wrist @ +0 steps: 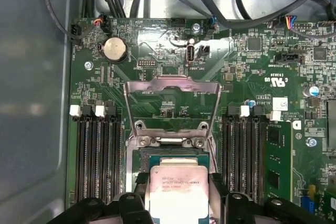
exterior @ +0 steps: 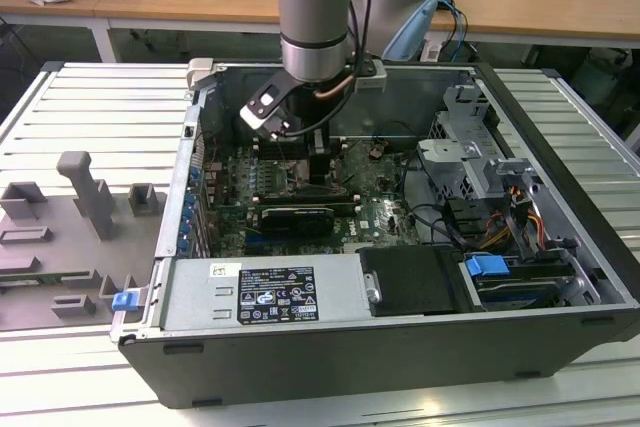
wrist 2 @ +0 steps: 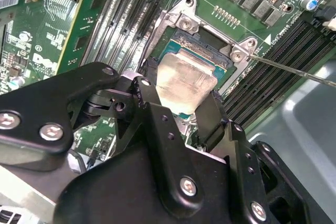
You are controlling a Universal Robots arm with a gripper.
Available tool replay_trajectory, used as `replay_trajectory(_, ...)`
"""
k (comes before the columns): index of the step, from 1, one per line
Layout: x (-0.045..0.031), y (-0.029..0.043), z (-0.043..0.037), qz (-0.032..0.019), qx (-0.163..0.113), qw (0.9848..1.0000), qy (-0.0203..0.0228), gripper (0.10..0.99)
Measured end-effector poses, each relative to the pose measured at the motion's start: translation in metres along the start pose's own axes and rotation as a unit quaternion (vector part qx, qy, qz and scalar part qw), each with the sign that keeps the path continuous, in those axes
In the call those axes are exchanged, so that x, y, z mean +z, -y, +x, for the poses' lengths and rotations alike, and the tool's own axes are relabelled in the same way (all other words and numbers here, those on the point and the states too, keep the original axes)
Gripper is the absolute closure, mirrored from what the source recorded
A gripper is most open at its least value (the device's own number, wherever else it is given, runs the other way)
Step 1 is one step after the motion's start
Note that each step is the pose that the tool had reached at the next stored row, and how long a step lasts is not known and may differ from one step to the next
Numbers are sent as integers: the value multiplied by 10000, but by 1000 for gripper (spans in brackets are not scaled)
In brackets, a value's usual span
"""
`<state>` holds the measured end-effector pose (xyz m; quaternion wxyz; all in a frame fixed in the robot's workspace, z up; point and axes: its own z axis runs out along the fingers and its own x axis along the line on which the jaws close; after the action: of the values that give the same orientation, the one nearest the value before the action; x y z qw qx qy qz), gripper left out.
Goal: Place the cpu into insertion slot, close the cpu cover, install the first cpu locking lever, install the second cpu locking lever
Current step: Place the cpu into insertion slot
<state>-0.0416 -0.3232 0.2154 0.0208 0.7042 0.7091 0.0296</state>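
1. The gripper [wrist 2: 181, 100] is open wide on the cpu [wrist: 177, 192]. 1 black finger [wrist 2: 210, 116] presses each of 2 opposite edges, and the metal top faces up.
2. The cpu hangs directly over the insertion slot [wrist 2: 205, 51], covering most of it. It looks slightly tilted in the second wrist view, and I cannot tell whether it touches the contacts.
3. Just beyond the slot, the cpu cover [wrist: 173, 82] stands swung open on its hinge, so the slot is free.
4. A thin metal rod [wrist 2: 294, 71], probably 1 locking lever, juts away from a corner of the slot, unlatched.
5. Long black memory slots [wrist: 94, 150] flank the slot on both sides.
6. Judgement: step 1 of 4, placement, is in hand and unfinished. Seating calls for the chip to be level and square to the slot's rim. It should be lowered gently without sliding, since the contacts look delicate.
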Motion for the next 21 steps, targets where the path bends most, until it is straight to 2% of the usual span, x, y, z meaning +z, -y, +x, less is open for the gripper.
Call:
replay_trajectory(4,44,10,36,0,12,10000,0,553)
replay_trajectory(12,116,14,53,-1,101,9999,7,553)
replay_trajectory(21,145,8,57,-1,103,9999,8,553)
